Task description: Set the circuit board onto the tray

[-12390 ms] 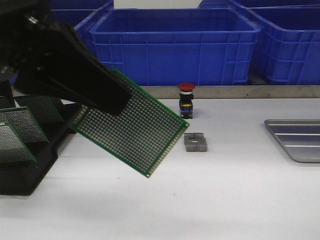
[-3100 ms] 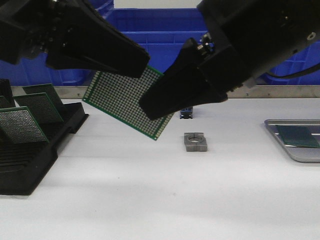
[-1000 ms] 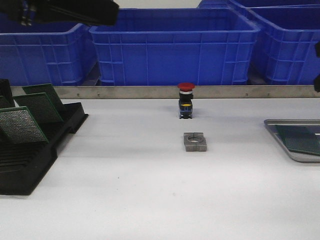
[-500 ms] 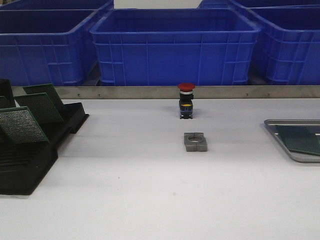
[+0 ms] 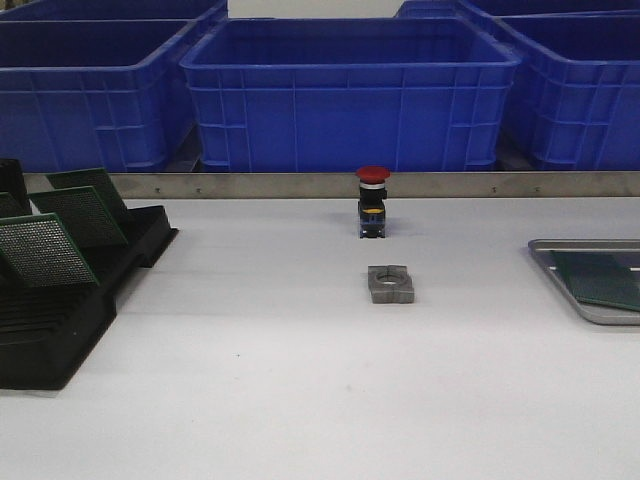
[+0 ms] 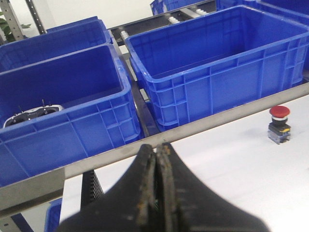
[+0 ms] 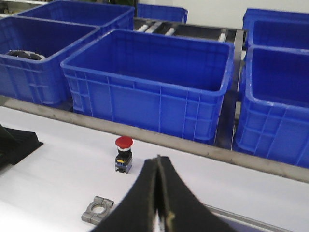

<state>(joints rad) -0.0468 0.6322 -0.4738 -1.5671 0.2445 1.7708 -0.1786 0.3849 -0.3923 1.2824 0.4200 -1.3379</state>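
Note:
A green circuit board (image 5: 603, 278) lies flat on the silver-grey ribbed tray (image 5: 560, 262) at the right edge of the front view. Neither arm shows in the front view. In the left wrist view my left gripper (image 6: 156, 151) is shut with nothing between the fingers, held high above the table's left side. In the right wrist view my right gripper (image 7: 158, 162) is shut and empty, raised above the table; the tray's rim (image 7: 241, 220) shows as a thin strip beside its fingers.
A black slotted rack (image 5: 60, 310) with several green boards (image 5: 45, 250) stands at the left. A red push button (image 5: 372, 200) and a grey metal clamp block (image 5: 390, 284) sit mid-table. Big blue bins (image 5: 350, 90) line the back behind a metal rail.
Both arms, which earlier held the board together over the table, have drawn out of the front view. The board now lies on the tray. The last half second shows no movement.

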